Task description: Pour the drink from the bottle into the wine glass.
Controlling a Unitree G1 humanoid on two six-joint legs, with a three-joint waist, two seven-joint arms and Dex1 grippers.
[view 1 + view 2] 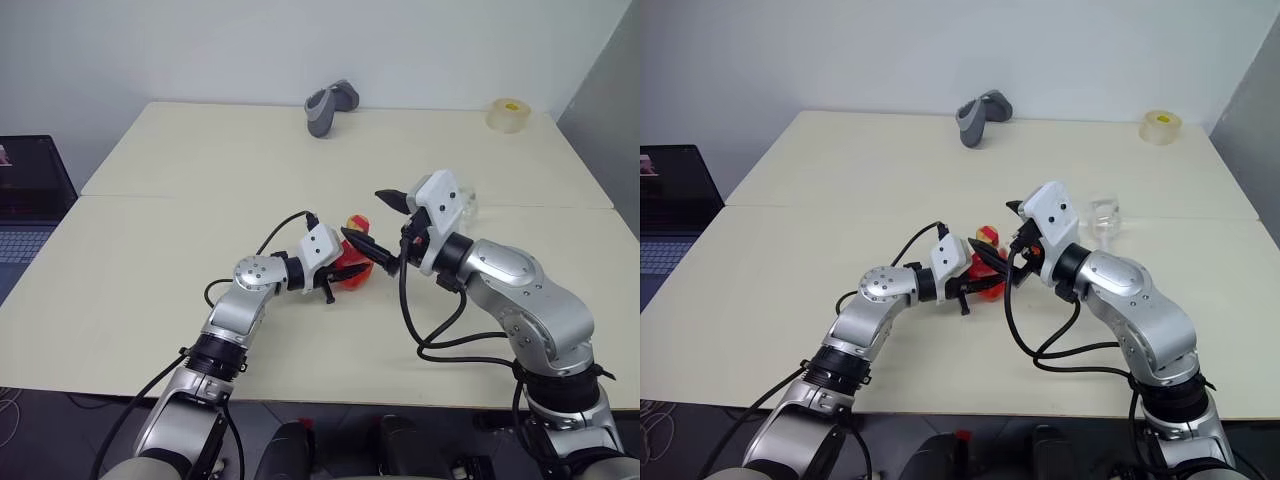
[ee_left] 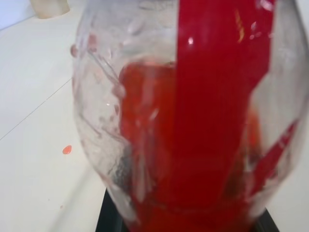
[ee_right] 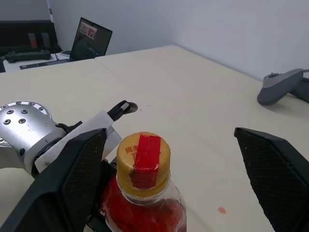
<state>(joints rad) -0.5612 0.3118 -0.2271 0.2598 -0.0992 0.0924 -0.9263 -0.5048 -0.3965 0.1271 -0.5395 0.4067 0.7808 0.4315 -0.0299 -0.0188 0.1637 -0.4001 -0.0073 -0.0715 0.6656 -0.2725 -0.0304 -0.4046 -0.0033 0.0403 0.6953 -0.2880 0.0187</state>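
A small clear bottle (image 1: 352, 264) with a red label and a red-and-yellow cap (image 3: 144, 159) stands upright near the middle of the table. My left gripper (image 1: 338, 276) is shut on its bulbous base from the left. The red-orange drink (image 2: 193, 159) fills the lower part of the bottle. My right gripper (image 1: 380, 226) is open at cap height, and its black fingers (image 3: 63, 179) stand wide on either side of the cap without touching it. The clear wine glass (image 1: 1103, 220) stands behind my right gripper, partly hidden by it.
A grey controller (image 1: 330, 105) lies at the table's far edge, and a roll of tape (image 1: 510, 113) sits at the far right corner. A laptop (image 1: 25, 200) stands off the table's left side. A small red drop (image 2: 67, 150) marks the tabletop near the bottle.
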